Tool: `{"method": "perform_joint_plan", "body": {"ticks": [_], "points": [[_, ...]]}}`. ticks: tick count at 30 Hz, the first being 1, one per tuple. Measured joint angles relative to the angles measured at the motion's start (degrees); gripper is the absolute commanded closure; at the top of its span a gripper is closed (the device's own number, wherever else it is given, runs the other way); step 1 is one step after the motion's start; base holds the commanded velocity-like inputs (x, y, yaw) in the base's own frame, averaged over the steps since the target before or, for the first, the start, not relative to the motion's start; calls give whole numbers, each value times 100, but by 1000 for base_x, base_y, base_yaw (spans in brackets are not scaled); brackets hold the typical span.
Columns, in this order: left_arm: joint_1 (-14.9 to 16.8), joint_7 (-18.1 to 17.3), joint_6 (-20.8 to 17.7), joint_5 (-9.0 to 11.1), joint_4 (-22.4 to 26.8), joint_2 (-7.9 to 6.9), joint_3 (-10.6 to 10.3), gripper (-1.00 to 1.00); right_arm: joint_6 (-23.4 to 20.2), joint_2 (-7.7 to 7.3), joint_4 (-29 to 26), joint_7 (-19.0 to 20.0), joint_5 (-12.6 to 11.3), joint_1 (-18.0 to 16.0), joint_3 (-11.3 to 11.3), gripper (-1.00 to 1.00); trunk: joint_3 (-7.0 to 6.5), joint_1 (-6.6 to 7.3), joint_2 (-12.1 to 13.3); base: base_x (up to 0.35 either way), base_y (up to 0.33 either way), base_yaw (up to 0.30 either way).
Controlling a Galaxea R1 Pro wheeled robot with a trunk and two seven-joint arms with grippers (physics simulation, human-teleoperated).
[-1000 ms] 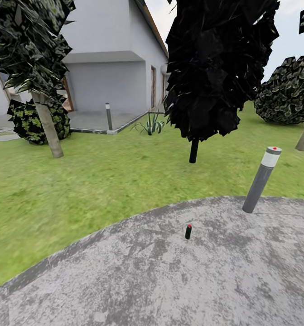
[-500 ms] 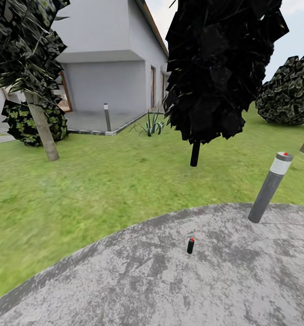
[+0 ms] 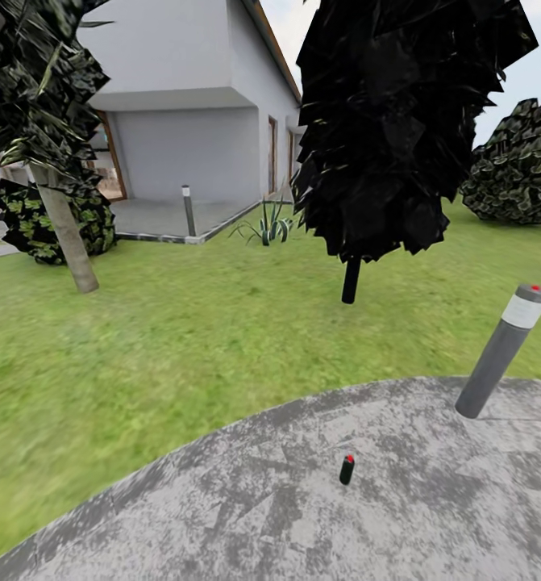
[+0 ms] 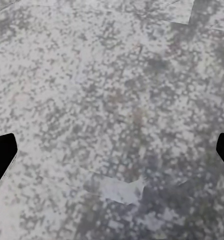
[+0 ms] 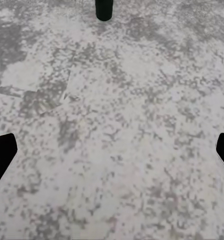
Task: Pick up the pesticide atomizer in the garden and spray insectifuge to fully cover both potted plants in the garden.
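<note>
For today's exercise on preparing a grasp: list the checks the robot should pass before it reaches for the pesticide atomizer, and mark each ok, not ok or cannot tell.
1. Pesticide atomizer in sight, upright on the paved patio: ok.
2. Patio around the atomizer free of obstacles; the bollard lamp stands well apart: ok.
3. Left gripper open, fingertips wide apart over bare paving: ok.
4. Right gripper open: ok.
5. Atomizer between the right gripper's fingers: not ok; its base sits well beyond them.
6. Potted plants located: cannot tell.
</note>
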State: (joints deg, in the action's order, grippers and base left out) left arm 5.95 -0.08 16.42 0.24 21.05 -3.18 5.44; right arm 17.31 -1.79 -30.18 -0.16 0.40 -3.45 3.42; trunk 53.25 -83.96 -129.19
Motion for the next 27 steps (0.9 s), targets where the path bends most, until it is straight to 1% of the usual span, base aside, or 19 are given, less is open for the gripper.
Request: {"method": "perform_joint_plan", "body": {"ticks": [18,22,27], "points": [[0,0,0,9,2,0,0,-100,0,-4,0,-8,-8,2,4,-100,0,0,0,339,1,0],[0,0,0,16,1,-5,2,-100,0,-5,1,-8,-5,1,3,-100,0,0,0,329,105,0],[-1,0,0,23,3,-5,3,-100,1,-3,2,-8,-2,0,2,-100,0,-1,0,296,202,0]]}}
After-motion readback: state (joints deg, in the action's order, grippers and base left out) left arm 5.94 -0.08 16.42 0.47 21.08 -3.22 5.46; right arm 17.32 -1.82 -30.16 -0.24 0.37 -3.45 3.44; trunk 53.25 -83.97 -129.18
